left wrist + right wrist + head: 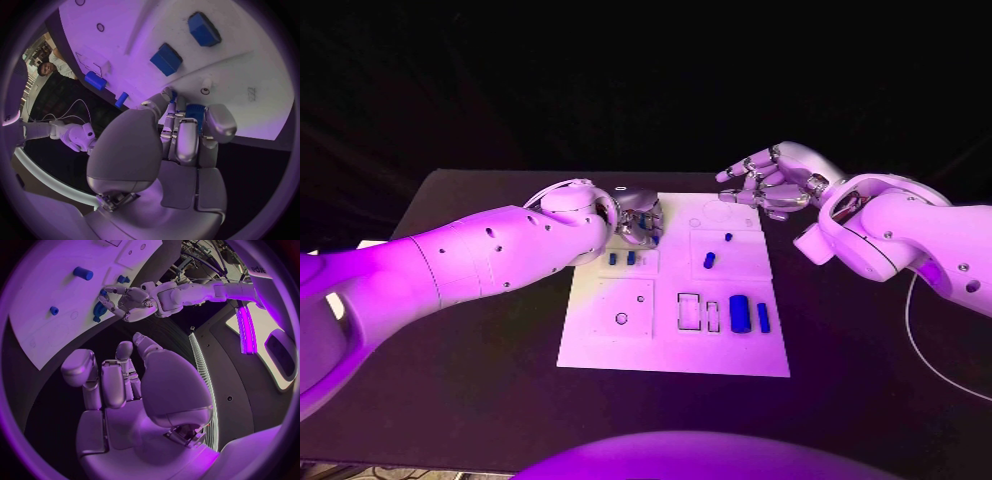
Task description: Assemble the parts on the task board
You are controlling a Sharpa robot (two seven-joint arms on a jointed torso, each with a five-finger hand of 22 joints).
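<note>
The white task board (635, 345) lies mid-table with several small blue parts on it. My left hand (635, 215) hovers over the board's far left corner, fingers curled, and pinches a blue part (194, 111) between its fingertips; the right wrist view shows that hand (132, 299) with the blue part (99, 310) at its fingers. My right hand (770, 178) hangs beyond the board's far right corner, fingers apart, holding nothing. Two short blue parts (622, 258) stand just below the left hand. A long blue part (738, 313) and a thinner one (763, 317) lie near the board's right edge.
Two outlined slots (689, 311) sit left of the long blue part. A small ring mark (620, 319) lies on the board's near left. More blue parts (710, 260) stand mid-board. Black table (473, 390) surrounds the board. A white cable (923, 350) runs along the right.
</note>
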